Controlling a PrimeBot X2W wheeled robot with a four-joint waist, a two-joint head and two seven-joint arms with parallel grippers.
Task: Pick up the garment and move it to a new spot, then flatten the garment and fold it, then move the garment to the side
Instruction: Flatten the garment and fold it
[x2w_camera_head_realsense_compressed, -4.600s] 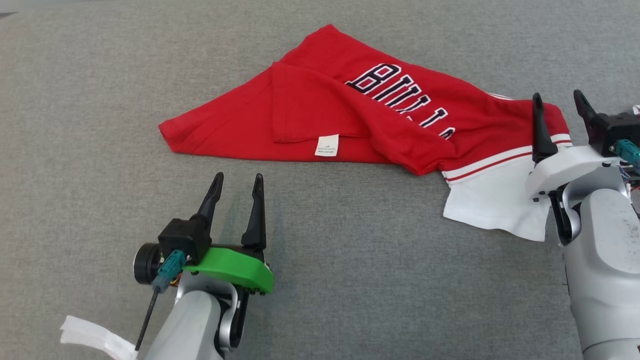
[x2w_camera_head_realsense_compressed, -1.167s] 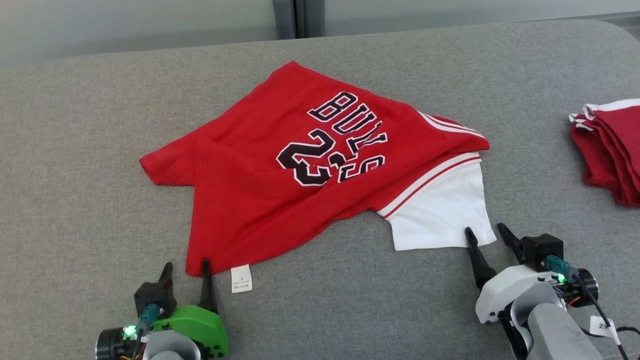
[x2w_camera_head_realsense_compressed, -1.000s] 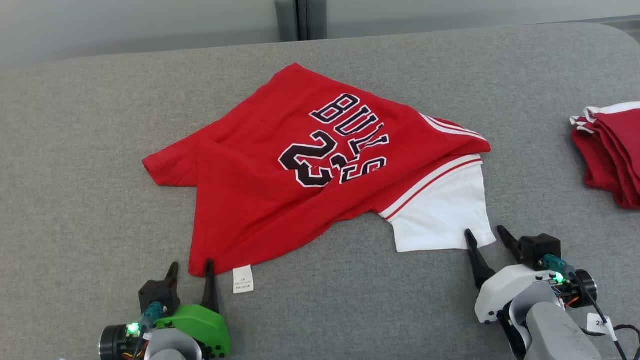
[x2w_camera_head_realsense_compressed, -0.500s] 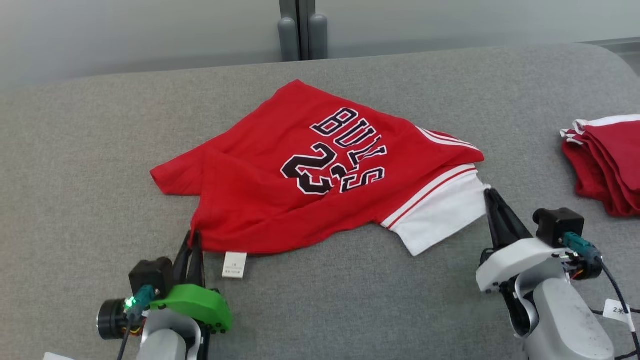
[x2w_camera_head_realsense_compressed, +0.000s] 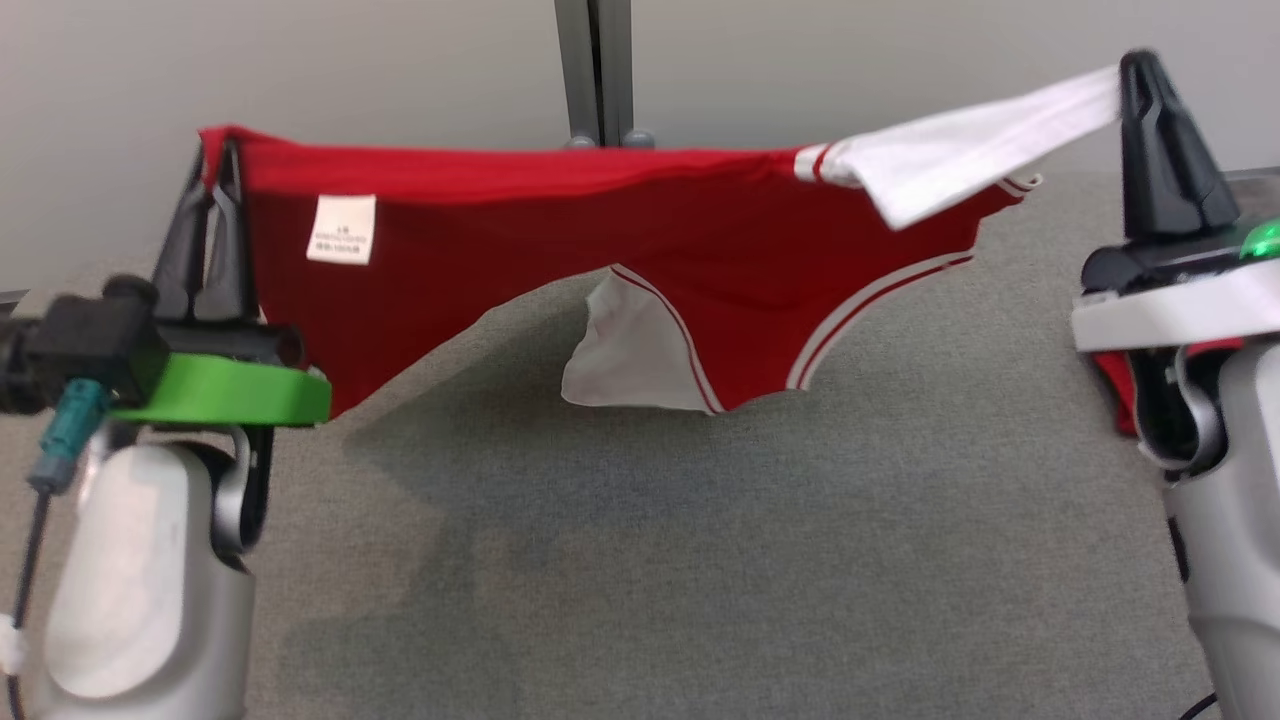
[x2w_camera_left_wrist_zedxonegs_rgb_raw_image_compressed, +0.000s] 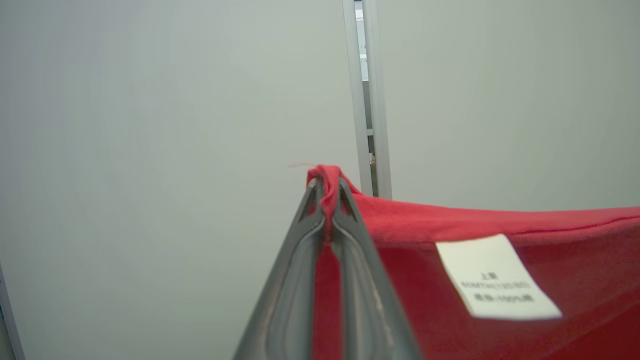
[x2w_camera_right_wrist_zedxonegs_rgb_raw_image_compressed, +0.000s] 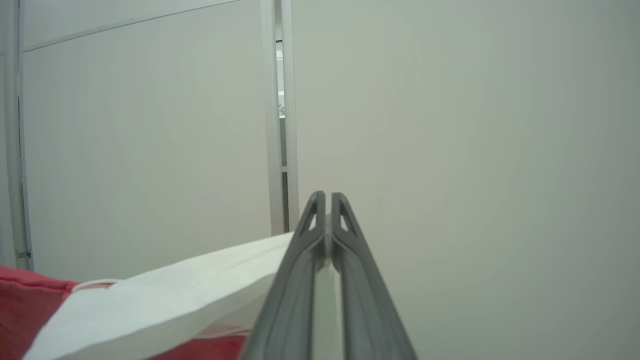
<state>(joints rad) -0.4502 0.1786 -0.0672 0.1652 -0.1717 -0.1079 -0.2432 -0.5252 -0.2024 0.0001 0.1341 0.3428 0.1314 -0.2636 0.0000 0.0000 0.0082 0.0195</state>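
My left gripper (x2w_camera_head_realsense_compressed: 217, 150) is clamped on one red corner of the garment (x2w_camera_head_realsense_compressed: 640, 230), with its two dark fingers pressed together and the cloth pinched between them. In the left wrist view a small fold of red pokes out past the fingertips. My right gripper (x2w_camera_head_realsense_compressed: 1140, 65) is closed in the same way on the edge of a white sleeve (x2w_camera_head_realsense_compressed: 960, 150). The right wrist view shows that white cloth running in between the two fingers, near the tips.

I hold one garment. It hangs in the air between my two grippers, stretched along its top edge and clear of the grey surface (x2w_camera_head_realsense_compressed: 700, 560), which carries its shadow. The body is red. I count two white sleeves: the one in my right gripper, and a second sleeve (x2w_camera_head_realsense_compressed: 625, 350) drooping from the middle of the garment, at its lowest part. Red and white stripes edge both sleeves.

One white label (x2w_camera_head_realsense_compressed: 341, 229) hangs on the red cloth just beside my left gripper. Its print is partly readable in the left wrist view (x2w_camera_left_wrist_zedxonegs_rgb_raw_image_compressed: 495, 280).

Behind the garment stands a pale wall with one grey post (x2w_camera_head_realsense_compressed: 597, 70) rising near the middle. A sliver of red (x2w_camera_head_realsense_compressed: 1115, 385) shows beside my right forearm, part of the folded red cloth that lies there.
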